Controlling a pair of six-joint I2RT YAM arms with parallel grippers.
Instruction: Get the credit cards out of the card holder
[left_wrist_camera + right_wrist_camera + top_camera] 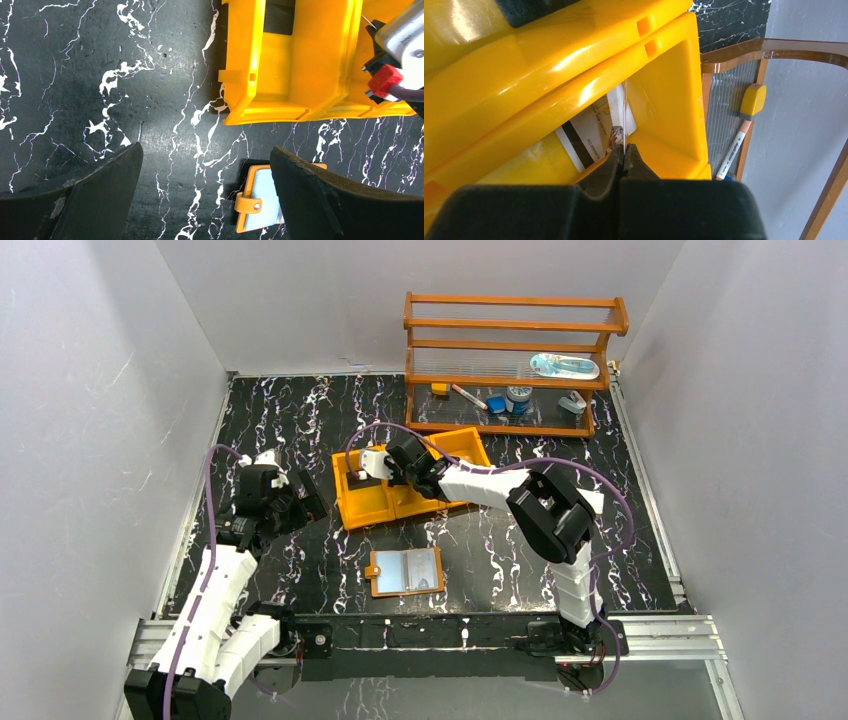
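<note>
A: Where the right gripper (625, 152) is set inside a compartment of the orange tray (664, 75), what is gripped?
B: A thin white credit card (625, 112) is pinched edge-on between the closed fingertips. A striped card (586, 137) is seen lying flat in the same compartment beneath it.
A: And the card holder (405, 571)?
B: It is laid open on the table (300, 420), near the front edge, apart from the tray. The left gripper (206, 150) is held spread wide above the table beside the tray, nothing grasped.
</note>
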